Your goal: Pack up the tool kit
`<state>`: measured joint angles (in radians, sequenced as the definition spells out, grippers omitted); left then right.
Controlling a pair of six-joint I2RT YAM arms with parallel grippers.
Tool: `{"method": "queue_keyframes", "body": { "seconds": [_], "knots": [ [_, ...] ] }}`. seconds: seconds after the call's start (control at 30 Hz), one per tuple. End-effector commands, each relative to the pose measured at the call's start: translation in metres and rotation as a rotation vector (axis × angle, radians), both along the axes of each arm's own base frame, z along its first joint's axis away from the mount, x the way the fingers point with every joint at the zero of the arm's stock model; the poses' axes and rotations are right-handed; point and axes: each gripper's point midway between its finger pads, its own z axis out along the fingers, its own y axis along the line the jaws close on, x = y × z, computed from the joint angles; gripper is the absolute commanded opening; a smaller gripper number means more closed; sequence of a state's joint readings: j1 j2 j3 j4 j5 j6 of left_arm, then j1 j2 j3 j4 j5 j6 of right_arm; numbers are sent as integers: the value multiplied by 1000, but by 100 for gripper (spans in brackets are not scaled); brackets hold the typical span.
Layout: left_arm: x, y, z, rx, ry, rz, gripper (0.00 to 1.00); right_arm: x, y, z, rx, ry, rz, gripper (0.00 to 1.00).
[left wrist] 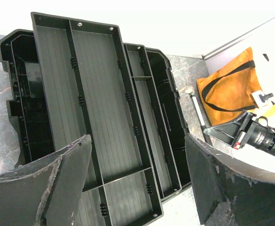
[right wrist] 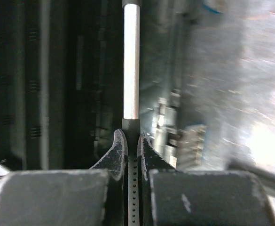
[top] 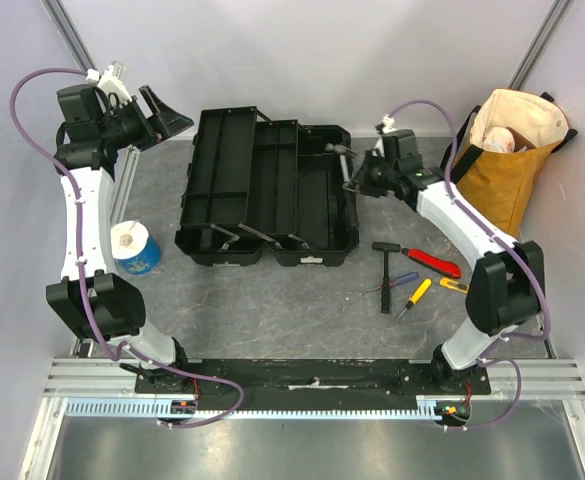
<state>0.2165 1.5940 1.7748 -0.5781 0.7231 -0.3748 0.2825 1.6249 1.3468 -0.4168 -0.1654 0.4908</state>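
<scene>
Flanking the toolbox (top: 272, 190): right fingers (right wrist: 116, 155) tight on a silver-shafted tool (right wrist: 131, 61), left fingers (left wrist: 57, 183) wide, tote bag (top: 502, 170) nearby.

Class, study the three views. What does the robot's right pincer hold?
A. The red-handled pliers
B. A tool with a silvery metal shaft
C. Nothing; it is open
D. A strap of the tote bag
B: in the wrist view the right pincer is shut on the dark grip of a tool with a silvery metal shaft over the open toolbox, while the red-handled pliers lie on the table.
</scene>
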Motion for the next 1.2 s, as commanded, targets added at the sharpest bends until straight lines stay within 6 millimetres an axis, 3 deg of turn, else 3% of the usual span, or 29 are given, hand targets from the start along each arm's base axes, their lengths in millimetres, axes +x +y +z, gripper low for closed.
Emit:
{"method": "queue_keyframes", "body": {
  "seconds": [0.0, 0.07, 0.27, 0.47, 0.73, 0.9, 1.0, 1.07, 1.17],
  "knots": [
    [-10, -8, 24, -29, -47, -44, 85, 24, 73, 38, 123, -134, 121, 0],
    [-12, -10, 25, -24, -50, -49, 85, 35, 85, 29, 134, -114, 73, 0],
    [-19, -4, 28, 20, -63, -14, 85, 66, 88, -13, 116, -48, -80, 0],
    [-21, -4, 26, 18, -57, -14, 85, 81, 100, -32, 111, -75, -88, 0],
    [-19, -6, 23, -4, -41, -25, 85, 110, 104, -76, -80, -110, -147, 0],
    [-23, -6, 28, 7, -56, -16, 85, 114, 94, -80, -173, -116, -214, 12],
    [-24, -5, 29, 9, -60, -15, 85, 115, 90, -78, -202, -119, -222, 30],
    [-24, -6, 29, 7, -59, -16, 85, 112, 89, -73, -210, -125, -221, 39],
    [-23, -7, 29, 0, -55, -20, 85, 109, 91, -45, -201, -169, -212, 45]
  ]
}}
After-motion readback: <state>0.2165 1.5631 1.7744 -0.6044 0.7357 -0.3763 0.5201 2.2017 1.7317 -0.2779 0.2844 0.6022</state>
